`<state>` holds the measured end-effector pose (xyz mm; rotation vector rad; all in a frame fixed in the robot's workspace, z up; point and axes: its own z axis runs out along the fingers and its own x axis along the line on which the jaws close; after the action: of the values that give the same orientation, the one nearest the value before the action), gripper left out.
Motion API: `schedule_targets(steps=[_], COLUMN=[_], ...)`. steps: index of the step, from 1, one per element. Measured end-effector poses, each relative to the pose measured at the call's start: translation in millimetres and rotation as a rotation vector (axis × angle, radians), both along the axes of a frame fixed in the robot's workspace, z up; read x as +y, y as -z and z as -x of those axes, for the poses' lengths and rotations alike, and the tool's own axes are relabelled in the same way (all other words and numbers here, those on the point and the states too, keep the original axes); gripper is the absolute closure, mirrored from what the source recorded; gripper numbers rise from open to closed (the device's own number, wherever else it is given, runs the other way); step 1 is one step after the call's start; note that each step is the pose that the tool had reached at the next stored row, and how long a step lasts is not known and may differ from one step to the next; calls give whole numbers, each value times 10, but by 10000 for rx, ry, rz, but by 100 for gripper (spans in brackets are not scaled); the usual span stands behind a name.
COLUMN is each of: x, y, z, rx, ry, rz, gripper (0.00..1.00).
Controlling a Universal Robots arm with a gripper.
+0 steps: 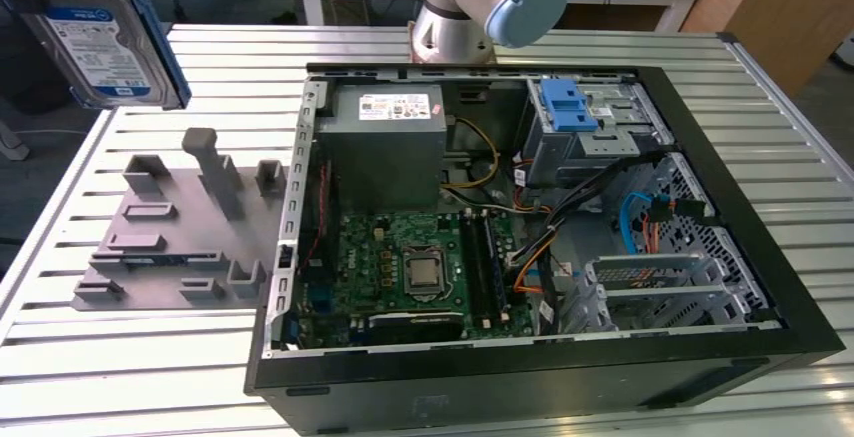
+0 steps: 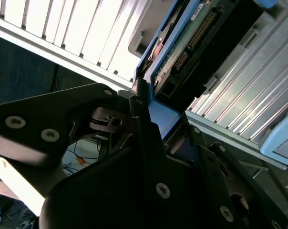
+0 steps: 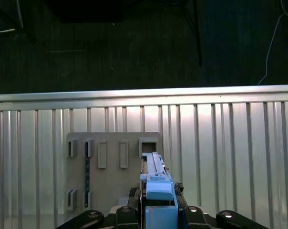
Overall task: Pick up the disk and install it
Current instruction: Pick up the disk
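Gripper (image 3: pixel 158 215): clamped on the disk (image 1: pixel 100 32), jaws narrow, one black finger (image 2: pixel 143 119) pressed vs the blue side rail in the second wrist view. Disk sits btwn the fingers and sticks out past the tips; in the first wrist view it's edge-on, blue rail end facing the cam.

Disk pos, exterior view: up in the air at the exterior view's far left, top corner, label side twd the cam, tilted a bit. Not touching the table (image 1: pixel 134 357) or anything else besides the gripper.

Below/near it: grey fixture plate (image 1: pixel 174 237) w/ upright posts and slots, flat on the slatted table. In the first wrist view the disk edge lines up over that plate, near the slot at its corner.

Further out, exterior view's right: open PC case (image 1: pixel 747 257) lying on its side, well apart from the disk. Inside: grey PSU box (image 1: pixel 384 147) w/ white sticker, motherboard (image 1: pixel 414 267), silver drive cage w/ blue latch (image 1: pixel 587 117) at the far corner. Arm base (image 1: pixel 467 7) stands behind the case.
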<state>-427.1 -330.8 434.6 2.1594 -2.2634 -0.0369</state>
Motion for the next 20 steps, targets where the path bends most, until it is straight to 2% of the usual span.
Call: schedule_targets(steps=[11, 20], x=[0, 0], y=[-280, -475], z=[0, 0], rx=[0, 0], ry=[0, 0], rz=[0, 0], gripper=[64, 64])
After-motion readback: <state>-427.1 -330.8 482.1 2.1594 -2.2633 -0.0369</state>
